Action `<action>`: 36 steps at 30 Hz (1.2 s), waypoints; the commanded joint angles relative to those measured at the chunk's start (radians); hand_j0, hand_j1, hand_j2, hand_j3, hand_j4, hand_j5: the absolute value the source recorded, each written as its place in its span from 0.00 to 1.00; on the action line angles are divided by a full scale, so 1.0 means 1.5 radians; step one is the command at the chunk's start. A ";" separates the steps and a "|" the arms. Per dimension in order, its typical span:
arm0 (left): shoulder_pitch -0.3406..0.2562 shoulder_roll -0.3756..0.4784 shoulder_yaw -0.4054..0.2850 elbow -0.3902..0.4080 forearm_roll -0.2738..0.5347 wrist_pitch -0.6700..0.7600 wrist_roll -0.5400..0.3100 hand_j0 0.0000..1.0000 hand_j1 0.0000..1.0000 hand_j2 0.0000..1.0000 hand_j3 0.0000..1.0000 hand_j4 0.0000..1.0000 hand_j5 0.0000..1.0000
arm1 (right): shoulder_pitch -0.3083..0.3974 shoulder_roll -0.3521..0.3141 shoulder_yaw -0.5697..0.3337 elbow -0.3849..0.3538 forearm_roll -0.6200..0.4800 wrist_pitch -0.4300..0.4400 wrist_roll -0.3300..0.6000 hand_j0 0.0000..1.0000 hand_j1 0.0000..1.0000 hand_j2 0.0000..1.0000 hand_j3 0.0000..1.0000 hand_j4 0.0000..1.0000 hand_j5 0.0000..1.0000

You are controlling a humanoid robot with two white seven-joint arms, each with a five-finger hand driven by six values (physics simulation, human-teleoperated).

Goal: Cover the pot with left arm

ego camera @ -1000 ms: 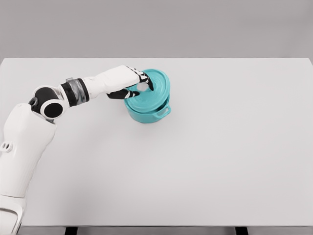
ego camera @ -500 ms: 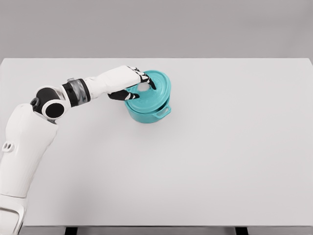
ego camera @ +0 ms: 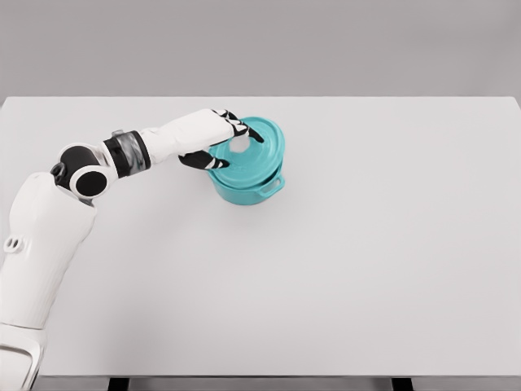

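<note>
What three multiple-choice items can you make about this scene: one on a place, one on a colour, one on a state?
1. Where on the table is the pot?
A. far half, left of centre
B. near right corner
C. near edge, centre

2. What colour is the lid?
A. red
B. teal
C. black

3. How does the lid sit?
A. flat on the table
B. tilted on the pot
C. upside down beside the pot

Key: 1 A, it stands left of the middle, toward the far edge. 2 B, it matches the pot. 3 B, the left hand is letting go of its knob.
</note>
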 commanded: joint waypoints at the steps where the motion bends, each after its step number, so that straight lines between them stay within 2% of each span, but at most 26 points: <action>1: 0.000 0.000 -0.001 0.003 -0.006 -0.003 -0.005 0.85 0.85 0.85 0.85 0.85 0.85 | 0.000 0.000 0.000 0.000 0.000 0.000 0.000 1.00 1.00 1.00 1.00 1.00 1.00; 5: -0.001 -0.009 0.000 0.009 -0.006 -0.003 -0.005 0.85 0.85 0.85 0.85 0.85 0.85 | 0.000 0.000 0.000 0.000 0.000 0.000 0.000 1.00 1.00 1.00 1.00 1.00 1.00; 7: -0.001 -0.011 0.000 0.017 -0.006 -0.003 -0.005 0.90 0.90 0.90 0.90 0.90 0.90 | 0.000 0.000 0.000 0.000 0.000 0.000 0.000 1.00 1.00 1.00 1.00 1.00 1.00; 16: -0.001 -0.010 0.003 0.017 -0.006 -0.003 -0.005 0.90 0.90 0.90 0.90 0.90 0.90 | 0.001 0.000 0.000 -0.001 0.000 0.000 0.000 1.00 1.00 1.00 1.00 1.00 1.00; 19: -0.001 -0.007 0.007 0.008 -0.004 -0.003 -0.005 1.00 1.00 1.00 1.00 1.00 1.00 | 0.001 0.000 0.000 -0.001 0.000 0.000 0.000 1.00 1.00 1.00 1.00 1.00 1.00; 29: -0.005 -0.005 0.010 -0.050 0.000 -0.003 -0.005 1.00 1.00 1.00 1.00 1.00 1.00 | 0.001 0.000 0.000 0.000 0.000 0.000 0.000 1.00 1.00 1.00 1.00 1.00 1.00; 34: -0.015 -0.001 0.010 -0.060 0.003 -0.003 -0.005 1.00 1.00 1.00 1.00 1.00 1.00 | 0.001 0.000 0.000 -0.001 0.000 0.000 0.000 1.00 1.00 1.00 1.00 1.00 1.00; 36: -0.014 0.021 0.018 -0.066 0.005 -0.003 -0.005 1.00 1.00 1.00 1.00 1.00 1.00 | 0.001 0.000 0.000 0.000 0.000 0.000 0.000 1.00 1.00 1.00 1.00 1.00 1.00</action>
